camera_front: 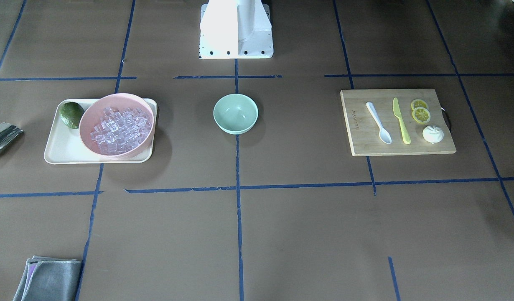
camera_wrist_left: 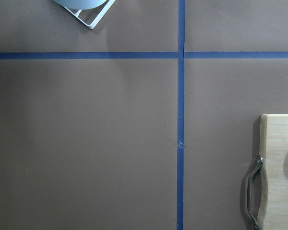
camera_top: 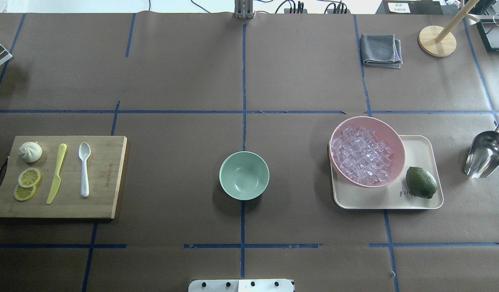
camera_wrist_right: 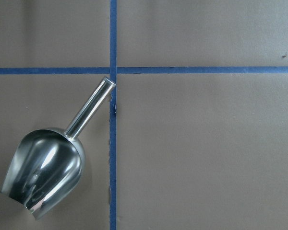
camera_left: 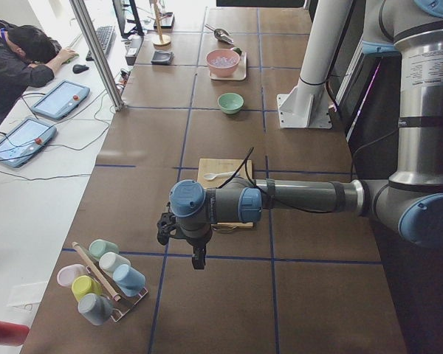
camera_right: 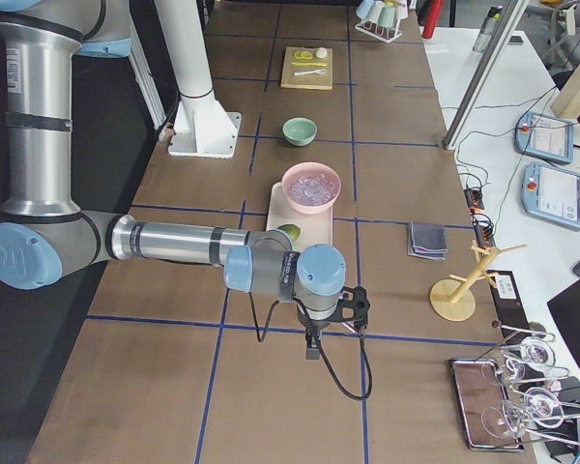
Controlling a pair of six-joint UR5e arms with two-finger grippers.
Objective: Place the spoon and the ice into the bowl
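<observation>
Seen from overhead, the bowl (camera_top: 244,178) stands empty at the middle of the table. The spoon (camera_top: 84,168) lies well off at its 9 o'clock, flat on a wooden cutting board (camera_top: 107,174), scoop toward 12 and handle toward 6, just beside a yellow-green knife (camera_top: 56,172). The ice (camera_top: 361,156) is heaped in a pink bowl (camera_top: 396,140) on a cream tray (camera_top: 420,150) at about 3 o'clock, with a steel scoop (camera_top: 485,154) farther out the same way.

Nothing has been moved into the bowl yet. The left gripper (camera_left: 198,262) hangs over bare table beyond the board's handle end, and the right gripper (camera_right: 312,350) hangs above the steel scoop. Both show only from the side cameras, and their jaws are wide apart.

The spoon looks light, stiff and thin, so it probably slides when nudged. A pinch across the mid-handle, away from the knife, seems the safest hold. The cubes look hard, slick and small, likely to squirt out of a direct pinch, so the scoop's round handle is the better thing to take.
</observation>
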